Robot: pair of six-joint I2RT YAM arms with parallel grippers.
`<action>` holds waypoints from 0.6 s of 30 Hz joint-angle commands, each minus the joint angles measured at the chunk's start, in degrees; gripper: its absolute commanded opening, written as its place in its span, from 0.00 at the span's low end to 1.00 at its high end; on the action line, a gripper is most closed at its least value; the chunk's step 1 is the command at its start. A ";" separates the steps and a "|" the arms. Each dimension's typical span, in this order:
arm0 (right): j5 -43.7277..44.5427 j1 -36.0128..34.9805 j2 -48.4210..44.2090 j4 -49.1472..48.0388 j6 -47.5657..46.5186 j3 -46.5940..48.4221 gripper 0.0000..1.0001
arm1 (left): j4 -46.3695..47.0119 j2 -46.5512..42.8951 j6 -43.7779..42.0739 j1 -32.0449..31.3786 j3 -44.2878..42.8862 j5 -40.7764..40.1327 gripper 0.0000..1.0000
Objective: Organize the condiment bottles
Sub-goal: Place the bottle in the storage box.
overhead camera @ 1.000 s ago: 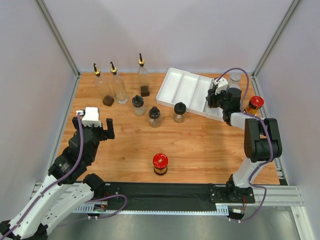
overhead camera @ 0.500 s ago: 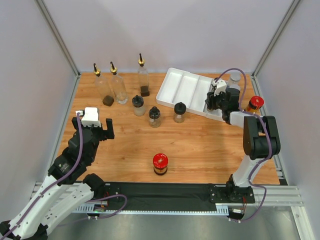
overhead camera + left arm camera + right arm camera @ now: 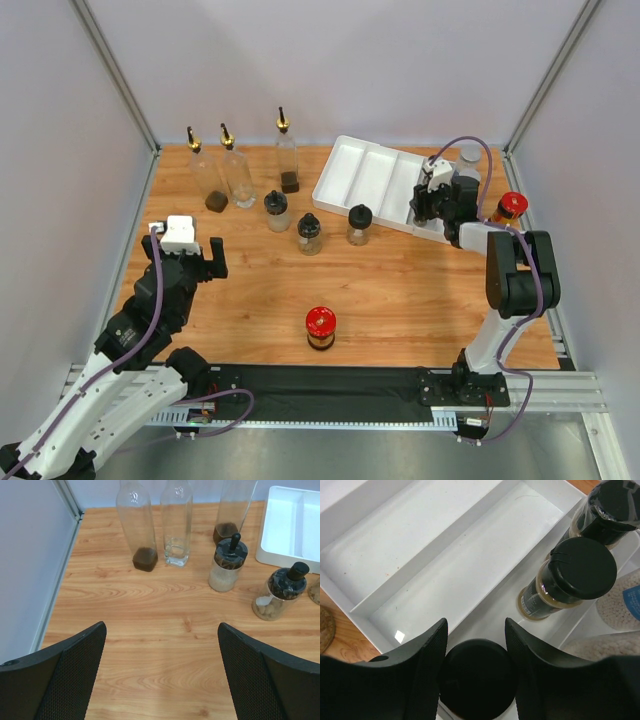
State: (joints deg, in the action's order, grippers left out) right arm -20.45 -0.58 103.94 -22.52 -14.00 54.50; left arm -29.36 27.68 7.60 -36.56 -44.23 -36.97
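Three tall clear pourer bottles [image 3: 205, 180] [image 3: 236, 172] [image 3: 287, 155] stand at the back left. Three small black-capped jars [image 3: 276, 211] [image 3: 309, 233] [image 3: 359, 224] stand in front of them. One red-lidded jar [image 3: 320, 328] stands near the front centre, another [image 3: 509, 208] at the right. My right gripper [image 3: 476, 630] is over the right compartment of the white tray [image 3: 365, 175], half open around a black-capped jar [image 3: 476, 677]. Two more black-capped jars [image 3: 577, 575] [image 3: 615, 505] and a shaker [image 3: 622, 605] stand in the tray. My left gripper [image 3: 161, 627] is open and empty above the wood at the left.
A silver-lidded shaker [image 3: 468, 157] stands behind the tray's far right corner. Grey walls and metal posts close the table on three sides. The tray's left compartments [image 3: 420, 545] hold nothing. In the left wrist view the tray corner [image 3: 285, 530] is at the upper right.
My right gripper has lowered slightly over the tray. My left gripper has not moved. No bottle on the table has moved.
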 commanded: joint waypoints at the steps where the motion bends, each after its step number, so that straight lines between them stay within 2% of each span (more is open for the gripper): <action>1: -0.12 0.05 -0.32 0.11 -1.03 1.49 0.51 | 1.24 -0.61 0.14 0.17 0.28 -0.73 1.00; 4: -0.64 0.05 -1.28 0.46 -1.20 1.31 0.52 | 1.33 -0.70 0.23 0.26 0.28 -0.82 1.00; 11: -1.26 0.05 -5.58 3.18 -1.82 2.28 0.73 | 1.15 -1.05 0.31 0.26 0.19 -0.30 1.00; 18: -4.94 0.05 -12.70 11.07 -5.15 3.33 0.82 | 1.24 -0.96 0.40 0.26 0.11 1.72 1.00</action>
State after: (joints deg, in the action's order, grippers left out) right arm -22.33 -0.56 96.16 -14.76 -16.23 55.16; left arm -29.36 27.05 7.75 -36.53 -44.23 -36.40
